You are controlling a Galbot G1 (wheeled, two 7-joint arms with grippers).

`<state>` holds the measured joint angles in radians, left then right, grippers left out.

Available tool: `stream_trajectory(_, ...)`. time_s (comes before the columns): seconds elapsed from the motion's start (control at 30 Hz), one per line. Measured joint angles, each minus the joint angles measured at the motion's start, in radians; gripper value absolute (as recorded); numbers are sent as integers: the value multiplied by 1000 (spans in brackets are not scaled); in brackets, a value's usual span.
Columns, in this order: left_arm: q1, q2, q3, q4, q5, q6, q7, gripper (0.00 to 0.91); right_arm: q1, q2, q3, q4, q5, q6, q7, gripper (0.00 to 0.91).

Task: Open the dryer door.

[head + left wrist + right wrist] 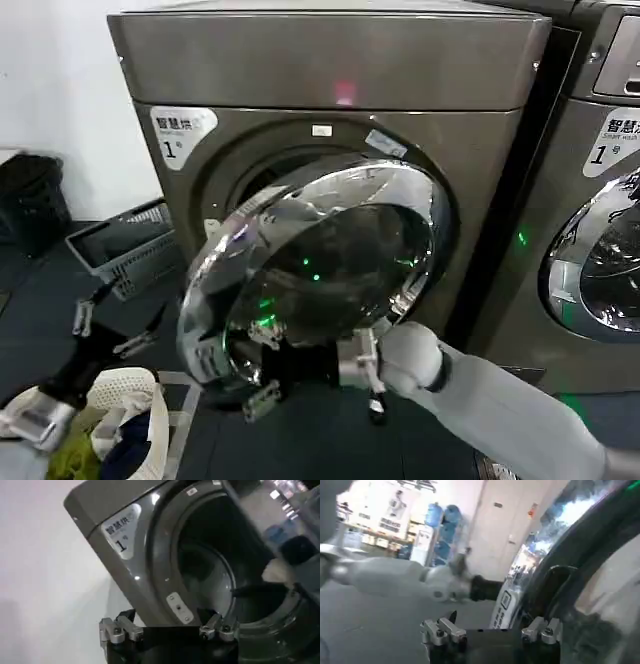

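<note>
Door mid-swing, right gripper open

Door point(320, 270) stands partly open, its chrome ring swung off the drum mouth point(262, 170), hinge at 3 o'clock. My right gripper point(315, 375) sits at 6 o'clock under the rim, fingers spread, gripping nothing. Left gripper point(112, 325) waits open at 9 o'clock. Next I move the left gripper in behind the door.

Neighbouring machine point(600, 200) cut by frame edge.

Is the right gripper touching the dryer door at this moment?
Cannot tell. In the head view the right gripper sits at the lower edge of the half-open dryer door, overlapping its chrome ring, but no view plainly shows contact or a gap.
</note>
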<state>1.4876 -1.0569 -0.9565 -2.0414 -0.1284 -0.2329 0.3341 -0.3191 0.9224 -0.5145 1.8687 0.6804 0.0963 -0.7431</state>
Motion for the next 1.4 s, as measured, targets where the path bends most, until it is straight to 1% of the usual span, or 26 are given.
stream_trajectory(0.1,-27,20,44,4,-40,-1,27,907,-32,-43,36,39,2,6,-19,907)
stream_trajectory(0.23,-59,44,103,21,-45,-33,68,907,-87,-99,99,82,4,7,-50,907)
stream_trajectory(0.4,-77,67,166,26,-65,-73,103,907,-181,-169,220,125,5,10,-40,907)
stream_trajectory(0.5,-82,74,196,26,-73,-86,115,907,-267,-208,318,147,5,15,-44,907)
stream_trajectory(0.7,-89,84,234,6,-87,-104,132,907,-494,-293,552,198,5,62,-61,907)
stream_trajectory(0.83,-95,92,253,-3,-92,-113,132,907,-669,-311,728,230,12,76,-51,907)
stream_trajectory(0.93,-98,96,273,-4,-92,-124,132,907,-827,-305,903,260,29,95,-44,907)
stream_trajectory(1.07,-114,101,306,-6,-100,-136,131,907,-1069,-268,1165,306,49,135,-39,907)
stream_trajectory(1.13,-126,104,326,-6,-102,-141,129,907,-1191,-231,1293,333,49,156,-24,907)
stream_trajectory(1.2,-139,104,349,-5,-101,-142,125,907,-1292,-185,1400,363,33,180,3,907)
stream_trajectory(1.27,-156,100,377,-5,-99,-141,122,907,-1375,-135,1481,387,11,204,34,907)
stream_trajectory(1.4,-196,89,440,-5,-92,-128,110,907,-1506,-29,1616,417,-2,260,107,907)
